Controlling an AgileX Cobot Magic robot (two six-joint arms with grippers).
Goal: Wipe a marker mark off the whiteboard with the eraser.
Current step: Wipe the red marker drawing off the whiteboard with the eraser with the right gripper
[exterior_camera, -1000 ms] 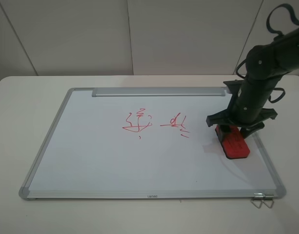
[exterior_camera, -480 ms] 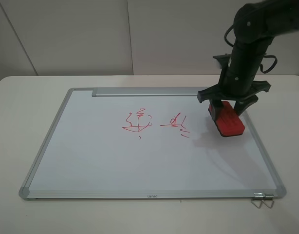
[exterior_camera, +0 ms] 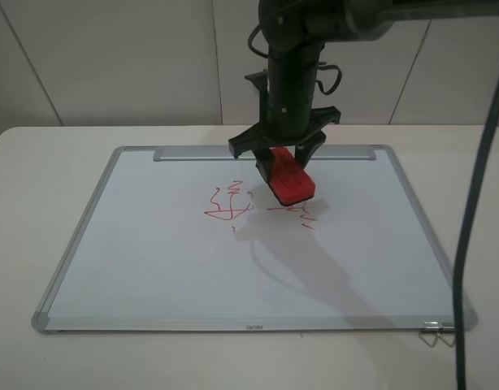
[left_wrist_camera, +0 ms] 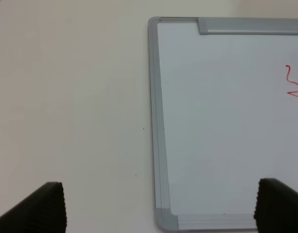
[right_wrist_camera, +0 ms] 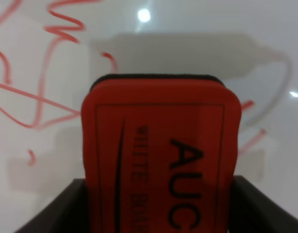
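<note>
Whiteboard: large rectangular white whiteboard (exterior_camera: 152, 268) with a silver metal frame, lying flat on the pale tabletop (exterior_camera: 38, 162); its silver tray strip (exterior_camera: 201, 153) runs along the far edge.

Marker mark: the wider red thin-line marker mark (exterior_camera: 227, 203), left of the board's centre, a zigzag squiggle over a pointed loop with a tiny tick on its near side. It is unwiped. Its left fringe also shows at the edge of the left wrist view (left_wrist_camera: 294, 82).

Second scribble: a narrower red scribble (exterior_camera: 302, 213) just right of the mark, partly covered by the eraser.

Eraser: red rectangular eraser (exterior_camera: 288, 180) with rounded corners, dark lettering and a black felt base, tilted, between the two scribbles and above the far part of the narrower one. The felt is lifted off the board. The right wrist view shows it close up (right_wrist_camera: 161, 155).

Right gripper: black right gripper (exterior_camera: 284, 162), reaching across to the board's middle, clamped on the eraser's two long sides (right_wrist_camera: 161, 213).

Left gripper: black left gripper (left_wrist_camera: 161, 206), jaws set wide apart with nothing between them, out of the head camera's view.

Clip: a small wire clip (exterior_camera: 439, 335) on the near right corner of the frame.
</note>
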